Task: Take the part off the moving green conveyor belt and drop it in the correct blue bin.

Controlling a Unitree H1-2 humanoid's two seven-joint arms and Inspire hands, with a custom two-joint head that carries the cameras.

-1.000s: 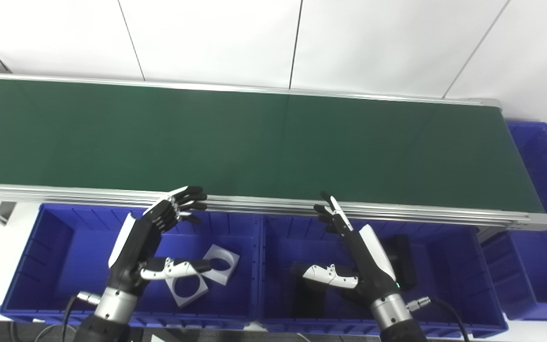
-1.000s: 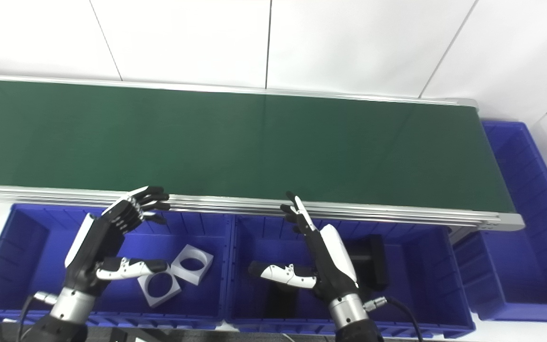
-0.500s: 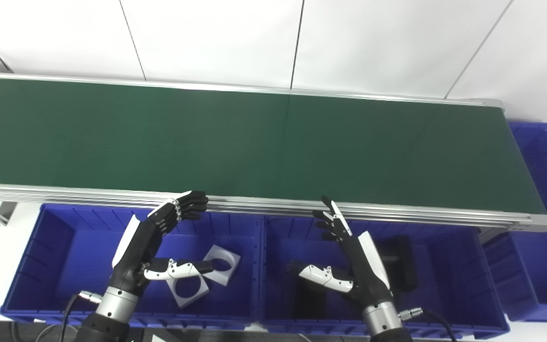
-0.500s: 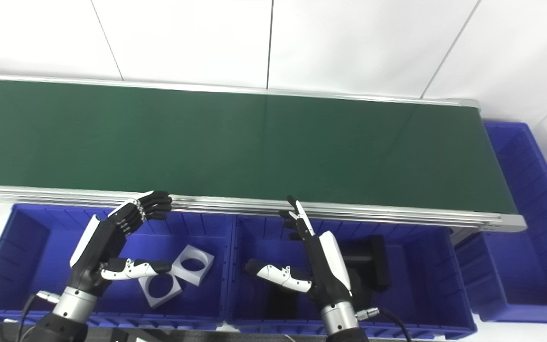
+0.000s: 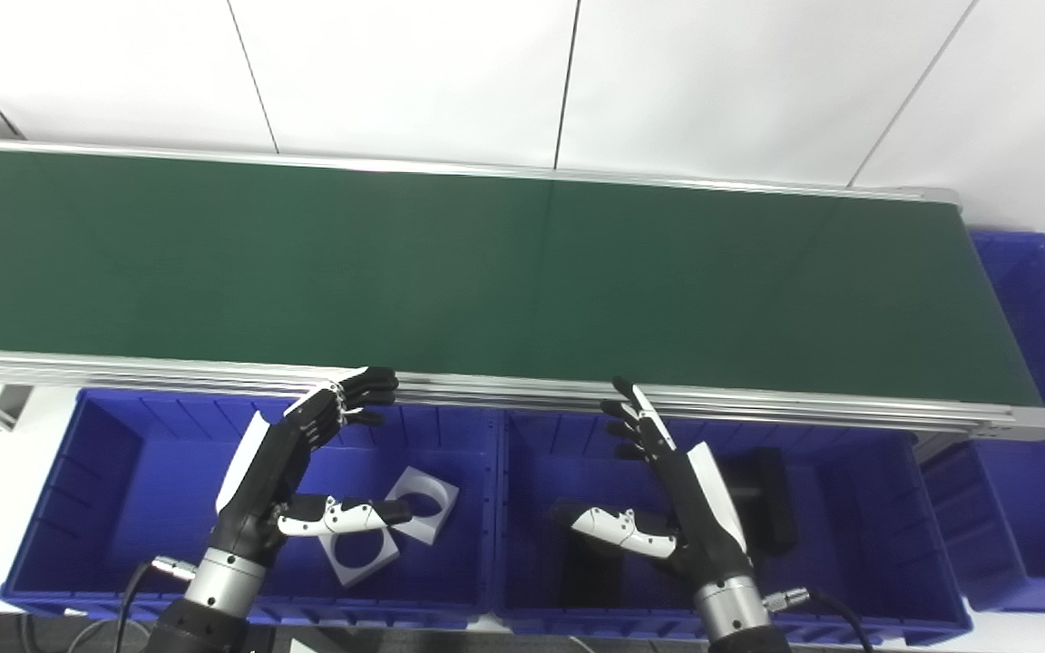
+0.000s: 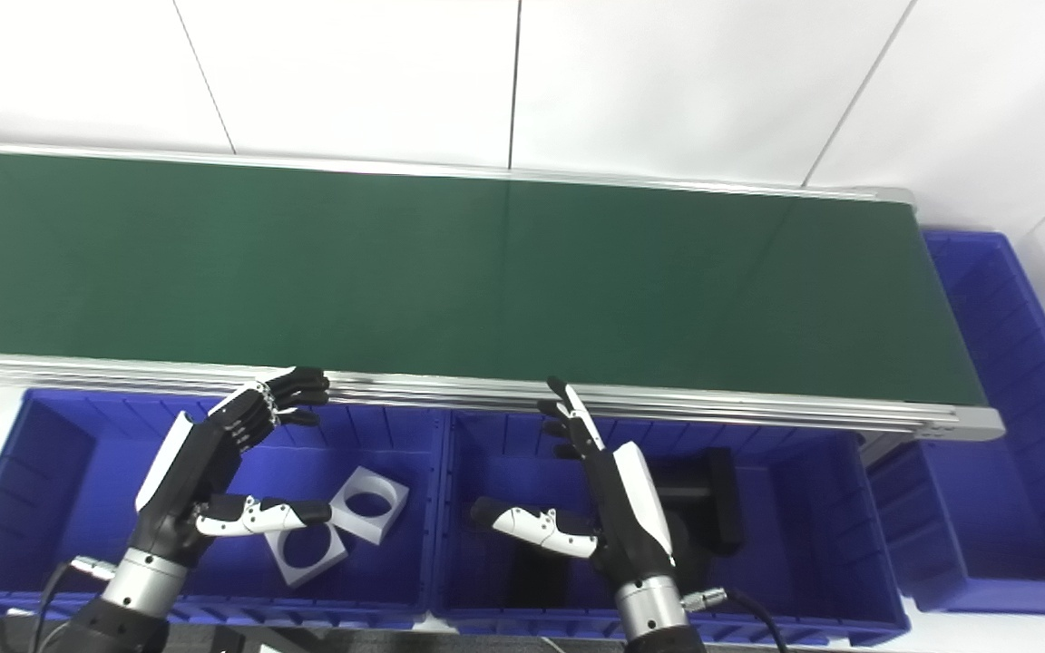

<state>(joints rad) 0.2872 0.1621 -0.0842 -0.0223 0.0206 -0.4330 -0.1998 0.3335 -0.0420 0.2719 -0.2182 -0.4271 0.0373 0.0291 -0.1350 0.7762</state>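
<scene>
The green conveyor belt (image 5: 504, 272) runs across the view and carries no part. My left hand (image 5: 291, 472) hovers open over the left blue bin (image 5: 105, 472), fingers spread, thumb out to the right, holding nothing. My right hand (image 5: 677, 494) hovers open over the middle blue bin (image 5: 858, 508), fingers pointing up toward the belt's near rail, thumb out to the left. Two white square parts with round holes (image 5: 423, 494) lie in the left bin. Black parts (image 5: 767, 508) lie in the middle bin.
A third blue bin (image 5: 1044, 381) stands past the belt's right end. The belt's aluminium rail (image 5: 522, 390) runs just above both hands. White wall panels rise behind the belt.
Both hands have sunk slightly toward the bins and drawn back a little from the rail. The left hand's fingers are a bit more curled. The belt stays bare.
</scene>
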